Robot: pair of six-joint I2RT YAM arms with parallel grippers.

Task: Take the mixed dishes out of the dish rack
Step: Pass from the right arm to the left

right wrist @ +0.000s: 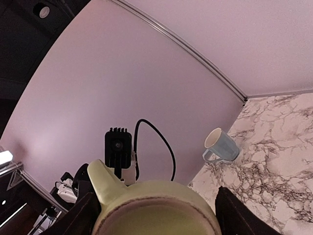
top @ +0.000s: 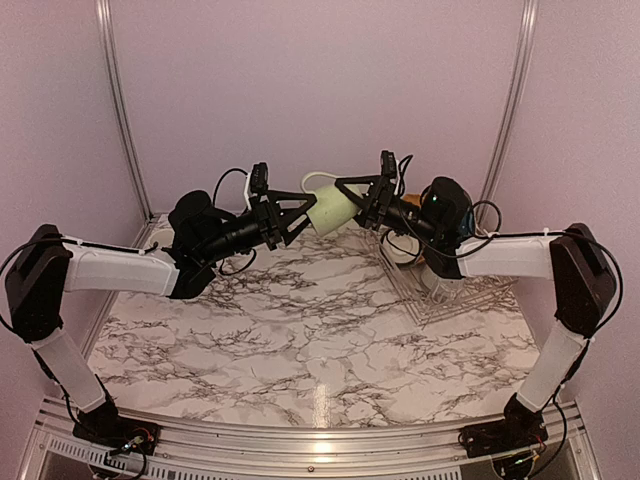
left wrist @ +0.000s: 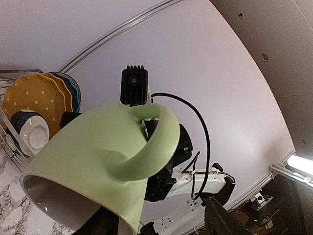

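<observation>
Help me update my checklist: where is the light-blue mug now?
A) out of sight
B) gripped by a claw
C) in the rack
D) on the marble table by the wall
D: the light-blue mug sits on the marble table near the wall, no claw touching it.

Arms up, tips nose to nose at 12 o'clock.
Left arm reaches toward 3 o'clock, left gripper about half open; right arm toward 9 o'clock, right gripper clamping pale-green mug.
</observation>
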